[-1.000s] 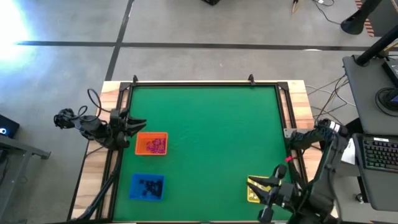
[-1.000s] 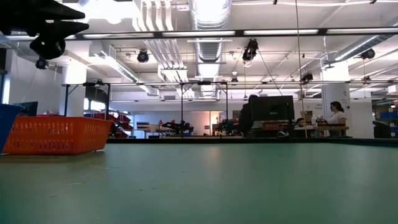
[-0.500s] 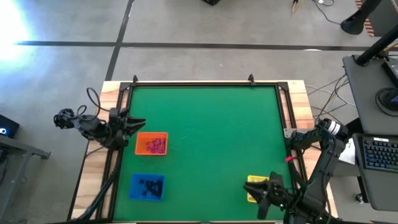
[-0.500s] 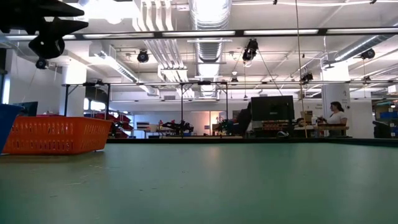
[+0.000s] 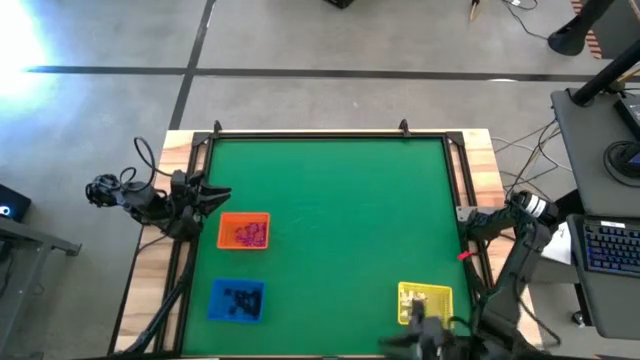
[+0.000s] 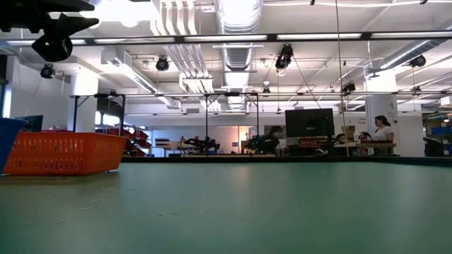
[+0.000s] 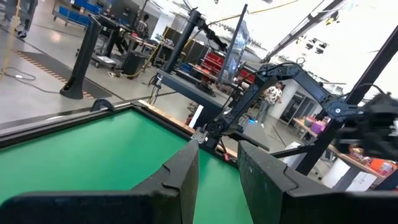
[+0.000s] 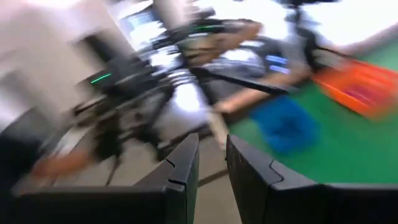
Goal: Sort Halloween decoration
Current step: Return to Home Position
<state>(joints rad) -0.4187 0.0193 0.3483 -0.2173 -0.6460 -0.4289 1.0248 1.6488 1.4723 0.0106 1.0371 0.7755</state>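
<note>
Left gripper (image 5: pixel 210 196) hovers over the left edge of the green table (image 5: pixel 340 200), just beside the orange tray (image 5: pixel 226 218), its fingers a little apart with nothing between them. Right gripper (image 8: pixel 212 138) is held high at the front edge by the yellow tray (image 5: pixel 404 292), with a narrow gap between its fingers and nothing in it. Pinkish-purple trinkets (image 5: pixel 250 235) lie in the orange tray and black trinkets (image 5: pixel 240 298) in the blue tray (image 5: pixel 216 312). The pale bits (image 5: pixel 428 298) in the yellow tray are too small to tell.

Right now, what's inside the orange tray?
A heap of pinkish-purple trinkets lies in the orange tray, toward its right side in the high view. Anything under the heap is covered.
</note>
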